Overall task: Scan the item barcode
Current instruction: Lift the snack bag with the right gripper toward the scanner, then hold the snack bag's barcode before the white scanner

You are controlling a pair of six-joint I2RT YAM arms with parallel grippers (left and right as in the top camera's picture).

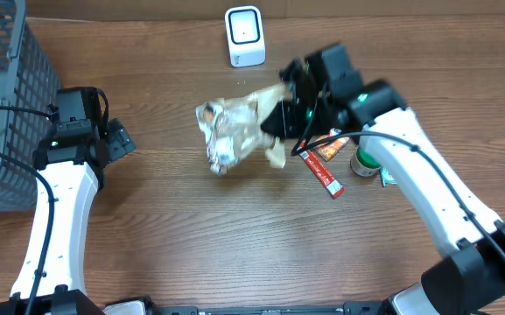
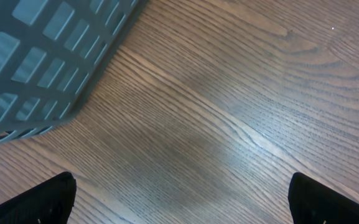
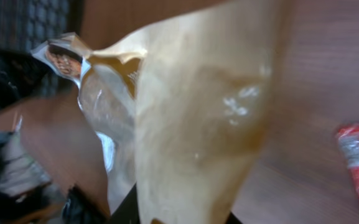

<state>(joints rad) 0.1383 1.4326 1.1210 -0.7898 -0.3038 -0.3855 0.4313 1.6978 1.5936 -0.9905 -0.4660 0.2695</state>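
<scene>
Two grippers are shown, and only one is loaded. The right gripper [image 1: 287, 114] is closed to a narrow gap on one edge of the crinkled snack bag [image 1: 233, 133]. The bag juts out ahead of the fingertips and appears to be held clear of the table [image 1: 191, 236]. In the right wrist view the bag's tan and clear film fills the space directly in front of the claw. No barcode can be made out on the bag in any view.

The white scanner [image 1: 244, 37] stands apart from this claw, off to the side of the held bag. A red packet [image 1: 324, 175] and a bottle [image 1: 364, 161] lie behind the claw, under the forearm.

The left gripper [image 1: 117, 140] is spread wide and empty over bare wood, with the basket [image 1: 7, 96] just beside it.

The step in hand is judged to be the presentation of the bag to the scanner. For the next move, the bag must be carried nearer to the scanner window. It must also be turned until its printed code faces that window. A firm pinch is called for, since thin film is likely to sag or slip.
</scene>
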